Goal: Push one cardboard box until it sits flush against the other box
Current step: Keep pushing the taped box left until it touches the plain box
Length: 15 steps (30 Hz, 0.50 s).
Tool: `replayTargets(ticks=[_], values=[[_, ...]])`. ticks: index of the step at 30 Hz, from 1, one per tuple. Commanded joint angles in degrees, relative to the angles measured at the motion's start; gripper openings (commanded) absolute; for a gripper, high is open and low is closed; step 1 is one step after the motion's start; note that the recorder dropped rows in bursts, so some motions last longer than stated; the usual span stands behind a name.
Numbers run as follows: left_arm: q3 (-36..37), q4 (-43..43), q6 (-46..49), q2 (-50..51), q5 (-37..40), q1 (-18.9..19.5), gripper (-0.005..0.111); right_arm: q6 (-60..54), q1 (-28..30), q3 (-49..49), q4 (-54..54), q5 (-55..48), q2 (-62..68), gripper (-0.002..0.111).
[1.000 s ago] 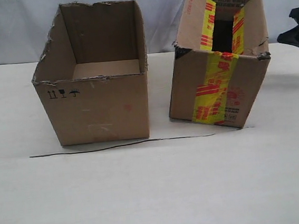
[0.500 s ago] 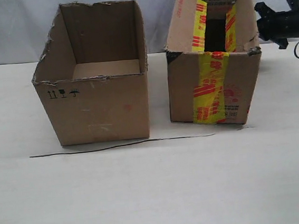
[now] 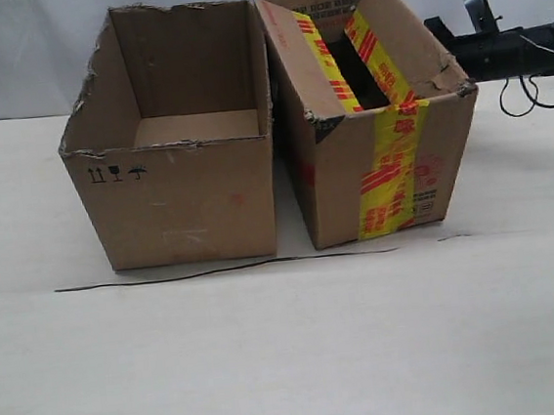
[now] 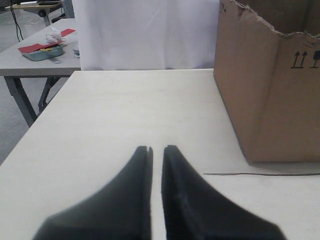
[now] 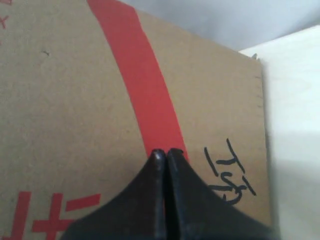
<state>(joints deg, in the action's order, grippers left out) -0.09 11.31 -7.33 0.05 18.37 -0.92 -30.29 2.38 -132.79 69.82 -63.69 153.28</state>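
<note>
The cardboard box (image 3: 380, 158) with yellow tape printed in red stands on the right of the exterior view. It is turned a little, so its back left edge meets the other box (image 3: 183, 202) while a narrow gap stays open at the front. The other box, plain brown with a torn rim, also shows in the left wrist view (image 4: 270, 90). My right gripper (image 3: 433, 28) is shut, its tips (image 5: 163, 152) pressed on the taped box's side (image 5: 65, 100) at a red stripe. My left gripper (image 4: 156, 148) hovers shut over bare table, apart from the plain box, and is hidden in the exterior view.
A thin black line runs on the white table (image 3: 292, 363) in front of both boxes. A cable (image 3: 526, 95) hangs from the right arm. Beyond the table edge, the left wrist view shows a grey side table with a teal tray (image 4: 42, 50).
The taped box has slid left and turned until its back left edge meets the plain box. My right arm has followed it leftward along its right side.
</note>
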Motion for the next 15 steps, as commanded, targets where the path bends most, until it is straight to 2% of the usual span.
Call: replayTargets(ticks=[1, 6, 11, 15], values=[[0.09, -0.39, -0.23, -0.05, -0.69, -0.46, 0.0, 0.79, -0.28, -0.41, -0.68, -2.22, -0.03, 0.0], [0.09, -0.39, -0.23, -0.05, -0.69, -0.46, 0.0, 2.73, 0.81, -0.41, -6.76, -1.95, -1.12, 0.0], [0.09, -0.39, -0.23, -0.05, -0.69, -0.46, 0.0, 2.6, 0.77, 0.92, -7.3, -5.28, -1.2, 0.0], [0.09, -0.39, -0.23, -0.05, -0.69, -0.46, 0.0, -0.5, 0.14, 5.86, -7.08, -6.28, -2.73, 0.0]])
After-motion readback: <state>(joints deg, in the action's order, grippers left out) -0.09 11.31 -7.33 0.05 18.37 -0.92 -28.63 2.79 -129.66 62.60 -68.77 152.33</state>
